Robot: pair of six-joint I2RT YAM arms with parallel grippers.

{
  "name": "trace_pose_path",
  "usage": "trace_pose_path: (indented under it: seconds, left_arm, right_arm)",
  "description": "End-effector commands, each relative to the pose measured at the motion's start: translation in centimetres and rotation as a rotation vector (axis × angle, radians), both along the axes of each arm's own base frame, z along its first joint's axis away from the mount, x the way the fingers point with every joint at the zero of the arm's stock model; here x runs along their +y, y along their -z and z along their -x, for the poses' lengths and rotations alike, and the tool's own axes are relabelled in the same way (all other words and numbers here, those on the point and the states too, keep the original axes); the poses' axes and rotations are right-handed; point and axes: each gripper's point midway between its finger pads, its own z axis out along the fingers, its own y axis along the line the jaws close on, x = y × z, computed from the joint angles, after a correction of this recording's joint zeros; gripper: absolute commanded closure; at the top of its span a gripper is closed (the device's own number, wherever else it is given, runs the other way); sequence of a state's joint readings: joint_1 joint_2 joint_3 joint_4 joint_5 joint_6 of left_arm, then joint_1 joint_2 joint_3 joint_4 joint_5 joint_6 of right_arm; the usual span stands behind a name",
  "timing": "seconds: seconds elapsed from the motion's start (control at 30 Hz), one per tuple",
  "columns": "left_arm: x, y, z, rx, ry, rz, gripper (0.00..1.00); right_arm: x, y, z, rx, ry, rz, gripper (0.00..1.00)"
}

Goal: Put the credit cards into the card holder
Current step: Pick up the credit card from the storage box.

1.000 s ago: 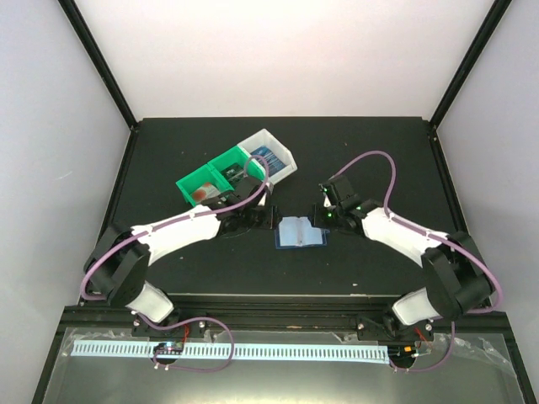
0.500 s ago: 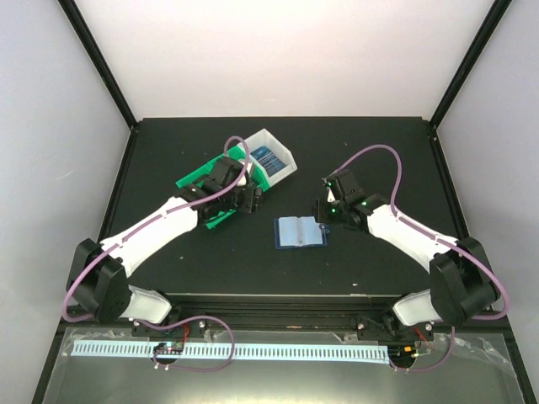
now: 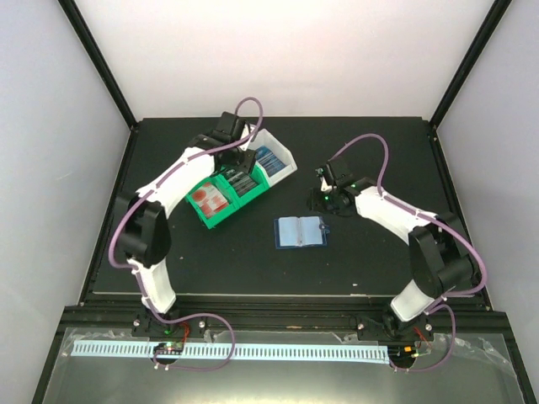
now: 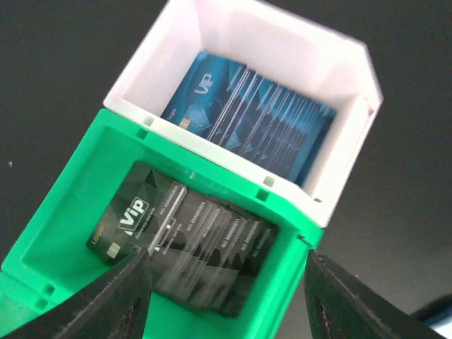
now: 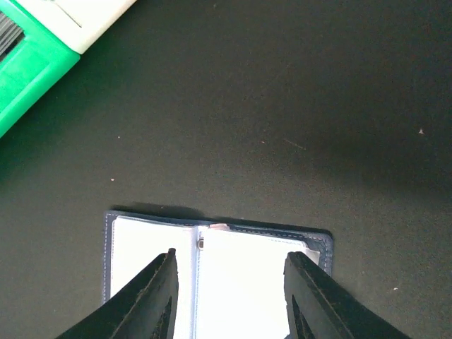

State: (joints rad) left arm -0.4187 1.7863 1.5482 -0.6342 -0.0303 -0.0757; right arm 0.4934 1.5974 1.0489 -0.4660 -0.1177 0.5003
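The card holder [image 3: 301,231] lies open on the black table, pale blue-grey inside; it also shows in the right wrist view [image 5: 212,268]. The bin [image 3: 221,212] holds the credit cards: red-and-white ones [image 3: 210,198] in the near green compartment, dark ones [image 4: 191,244] in the middle green compartment, blue ones [image 4: 254,120] in the white end compartment. My left gripper [image 4: 226,296] is open and empty above the dark cards, its jaws straddling that compartment. My right gripper [image 5: 229,296] is open and empty just above the card holder, at its right side [image 3: 324,202].
A white wall [image 4: 212,28] stands at the back of the table. Black frame posts rise at the back corners [image 3: 130,122]. The table's front edge [image 3: 286,296] runs ahead of the arm bases.
My left arm has swung from beside the card holder up and back over the bin, uncovering the red-and-white cards. My right gripper has shifted slightly back.
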Motion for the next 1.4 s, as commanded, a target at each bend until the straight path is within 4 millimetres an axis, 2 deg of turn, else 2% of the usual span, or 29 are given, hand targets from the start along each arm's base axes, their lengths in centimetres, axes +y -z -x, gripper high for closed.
trace_pose_path:
  seconds: [0.0,0.17,0.33,0.53,1.03,1.23,1.37]
  left_arm:
    - [0.7,3.0,-1.3,0.054,0.129,-0.220,0.43]
    - [1.0,5.2,-2.8,0.067,0.218,-0.348,0.49]
    - [2.3,7.3,-4.1,0.099,0.229,-0.425,0.59]
    - [3.6,9.5,-5.3,0.131,0.230,-0.482,0.58]
    - [5.3,12.4,-6.3,0.177,0.239,-0.560,0.53]
    - [6.0,13.1,-6.7,0.188,0.229,-0.616,0.55]
    - [6.2,13.1,-7.0,0.184,0.225,-0.623,0.60]
  right_arm:
    - [0.5,0.0,-0.5,0.019,-0.016,-0.001,0.56]
    - [0.7,0.3,-0.6,0.031,-0.013,-0.010,0.57]
    - [1.2,0.7,-0.4,0.051,-0.011,-0.037,0.57]
    - [1.2,1.1,-0.4,0.056,-0.012,-0.037,0.56]
    - [1.8,2.0,-0.4,0.069,-0.038,-0.050,0.56]
    - [1.7,2.1,-0.5,0.065,-0.034,-0.050,0.56]
    - [1.7,2.2,-0.5,0.066,-0.033,-0.050,0.57]
